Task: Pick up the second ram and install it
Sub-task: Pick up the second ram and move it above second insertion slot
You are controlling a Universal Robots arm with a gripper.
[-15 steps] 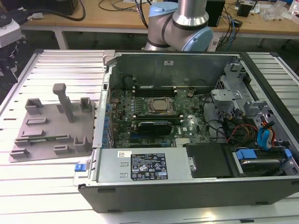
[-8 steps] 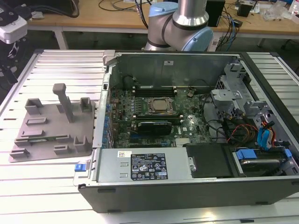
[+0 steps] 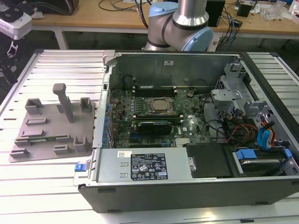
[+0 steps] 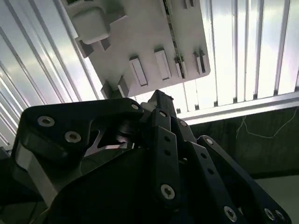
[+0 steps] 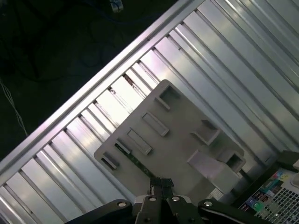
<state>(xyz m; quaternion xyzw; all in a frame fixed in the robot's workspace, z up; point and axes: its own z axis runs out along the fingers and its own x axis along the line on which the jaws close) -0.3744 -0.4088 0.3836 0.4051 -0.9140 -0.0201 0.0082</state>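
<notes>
Currently I find the second ram [image 3: 46,138], a thin, long green circuit-board stick that looks dark edge-on, standing on its edge in a long slot of the grey plastic plate [image 3: 44,126] with raised blocks. That plate lies flat on the ribbed aluminium table [image 3: 56,65], just beside the open black computer case [image 3: 187,196], on the exterior view's left of it. In the first wrist view I note the ram [image 5: 134,160] as a dark green line across the plate [image 5: 182,126]. In the second wrist view the ram [image 4: 171,32] runs near one edge of the plate [image 4: 140,32].

I see the dark metal gripper [image 5: 161,182] hanging above the plate in both wrist views [image 4: 161,99], clear of it. Its two fingers are drawn together into a narrow tip, and I see nothing held between them. In the first wrist view the tip lines up with one end of the ram.

Inside the case the green motherboard [image 3: 187,126] lies exposed. The silver-and-blue robot arm [image 3: 180,23] rises behind the case.
</notes>
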